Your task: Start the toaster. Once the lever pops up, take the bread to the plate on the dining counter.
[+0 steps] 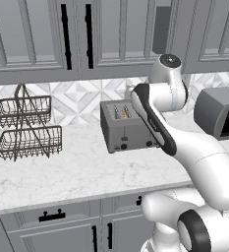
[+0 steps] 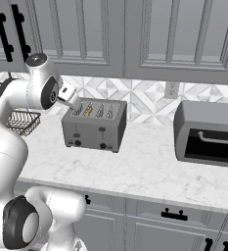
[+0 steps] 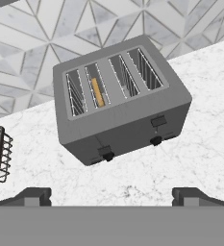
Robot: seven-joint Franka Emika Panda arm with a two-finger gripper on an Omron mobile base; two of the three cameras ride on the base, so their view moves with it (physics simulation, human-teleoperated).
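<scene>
The gripper [image 3: 111, 194] hangs above and in front of the toaster [image 3: 120, 98], jaws fully apart and holding nothing. In the hand view the toaster stands on the marble worktop [image 3: 200, 144], four slots facing up. The bread [image 3: 98, 92] sits low in the second slot from the left, only its tan crust edge showing. Two black levers, the left lever [image 3: 104, 151] and the right lever [image 3: 157, 121], sit on the front face, each with a round knob just below.

Risk: pressing the right lever would probably start the empty slot pair; the left lever appears to serve the bread. A finger landing on a knob would not start the toaster.

A wire basket rack [image 1: 27, 129] stands well apart to the left. A dark oven-like appliance [image 2: 208, 133] stands to the right. Neither blocks the approach.
</scene>
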